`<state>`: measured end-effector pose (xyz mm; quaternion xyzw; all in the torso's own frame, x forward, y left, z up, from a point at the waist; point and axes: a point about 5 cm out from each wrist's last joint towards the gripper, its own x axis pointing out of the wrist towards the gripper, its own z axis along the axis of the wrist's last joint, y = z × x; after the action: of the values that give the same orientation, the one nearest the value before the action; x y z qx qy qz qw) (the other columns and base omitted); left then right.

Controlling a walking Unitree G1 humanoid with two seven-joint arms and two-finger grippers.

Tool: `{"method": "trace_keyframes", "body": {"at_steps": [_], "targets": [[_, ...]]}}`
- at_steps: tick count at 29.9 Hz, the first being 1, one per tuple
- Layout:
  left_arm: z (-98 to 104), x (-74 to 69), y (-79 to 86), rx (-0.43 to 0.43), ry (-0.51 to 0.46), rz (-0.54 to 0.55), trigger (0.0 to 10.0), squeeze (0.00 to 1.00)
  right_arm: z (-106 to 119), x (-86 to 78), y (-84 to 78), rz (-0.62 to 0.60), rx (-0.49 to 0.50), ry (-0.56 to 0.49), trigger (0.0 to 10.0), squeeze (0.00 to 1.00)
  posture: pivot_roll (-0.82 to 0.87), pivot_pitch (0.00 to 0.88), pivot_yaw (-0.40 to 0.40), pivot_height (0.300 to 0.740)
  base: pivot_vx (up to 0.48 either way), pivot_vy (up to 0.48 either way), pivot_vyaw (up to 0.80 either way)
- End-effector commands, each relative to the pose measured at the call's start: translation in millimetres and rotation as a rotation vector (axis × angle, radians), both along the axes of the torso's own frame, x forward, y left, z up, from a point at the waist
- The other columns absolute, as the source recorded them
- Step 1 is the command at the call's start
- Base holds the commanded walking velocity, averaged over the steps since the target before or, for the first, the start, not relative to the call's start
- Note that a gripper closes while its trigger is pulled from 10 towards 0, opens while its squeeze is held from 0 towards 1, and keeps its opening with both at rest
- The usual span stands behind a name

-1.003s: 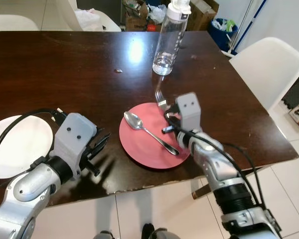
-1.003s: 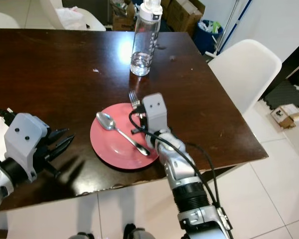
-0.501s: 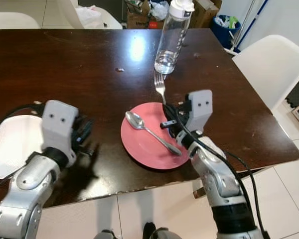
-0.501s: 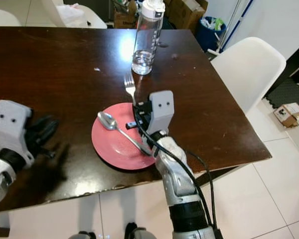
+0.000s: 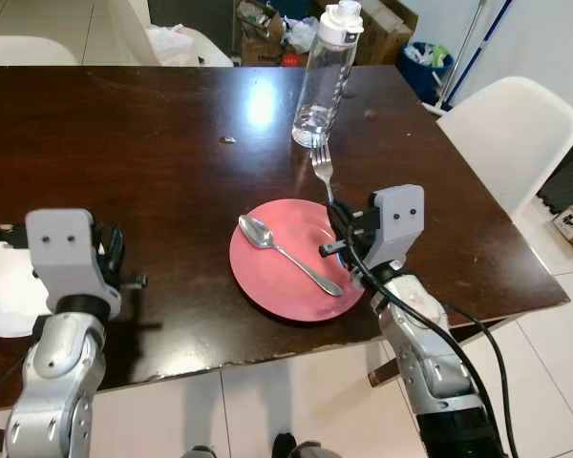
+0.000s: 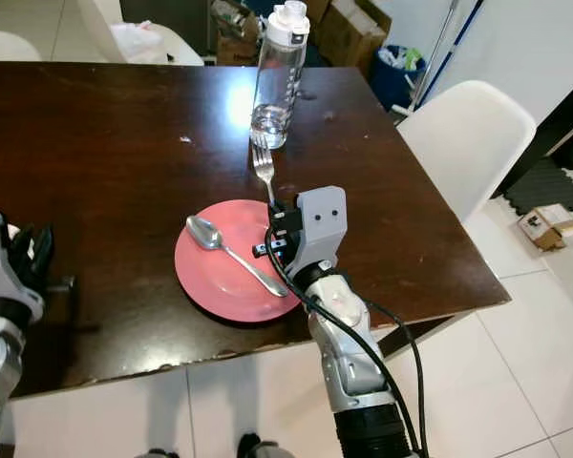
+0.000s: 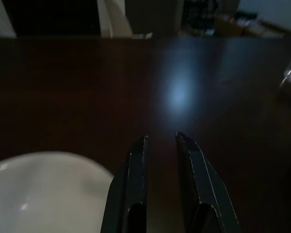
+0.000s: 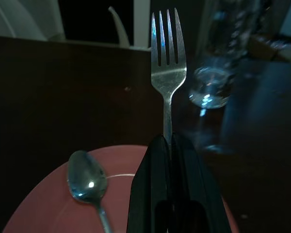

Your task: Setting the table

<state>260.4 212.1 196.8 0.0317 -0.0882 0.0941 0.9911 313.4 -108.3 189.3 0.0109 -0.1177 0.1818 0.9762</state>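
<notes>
Right claw pinches the fork by its handle, tines toward 12 o'clock above the plate. Stiff, light, slippery steel: grip mid-handle. Left claw slightly spread.

right end effector raised fork upright off pink plate | left end effector swung from facing plate to facing forward
</notes>
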Motion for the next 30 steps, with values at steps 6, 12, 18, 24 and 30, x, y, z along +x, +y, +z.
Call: {"method": "trace_keyframes", "body": {"at_steps": [6,12,18,24,30], "targets": [[2.2,9.3,-17.9,0.044,-0.027,-0.059,10.0,0.0,1.6,4.6,-9.4,-0.027,-0.005,-0.018,10.0,0.0,0.04,0.035,-0.062,0.74,0.0,0.0,0.0],[2.8,18.6,-26.6,0.074,-0.036,-0.101,10.0,0.0,-0.6,6.0,-6.0,-0.035,0.004,-0.017,10.0,0.0,0.03,0.016,-0.039,0.74,0.0,0.0,0.0],[2.0,21.0,-28.5,0.091,-0.031,-0.112,10.0,0.0,-2.0,6.7,-5.7,-0.038,0.005,-0.018,10.0,0.0,0.03,0.015,-0.033,0.74,0.0,0.0,0.0],[-1.9,21.7,-26.9,0.089,-0.02,-0.106,10.0,0.0,-5.1,7.1,-5.4,-0.043,0.006,-0.011,10.0,0.0,0.04,0.016,-0.03,0.74,0.0,0.0,0.0],[-2.6,23.1,-26.9,0.085,-0.019,-0.111,10.0,0.0,-7.7,7.4,-5.7,-0.048,0.012,-0.004,10.0,0.0,0.04,0.015,-0.027,0.74,0.0,0.0,0.0]]}}
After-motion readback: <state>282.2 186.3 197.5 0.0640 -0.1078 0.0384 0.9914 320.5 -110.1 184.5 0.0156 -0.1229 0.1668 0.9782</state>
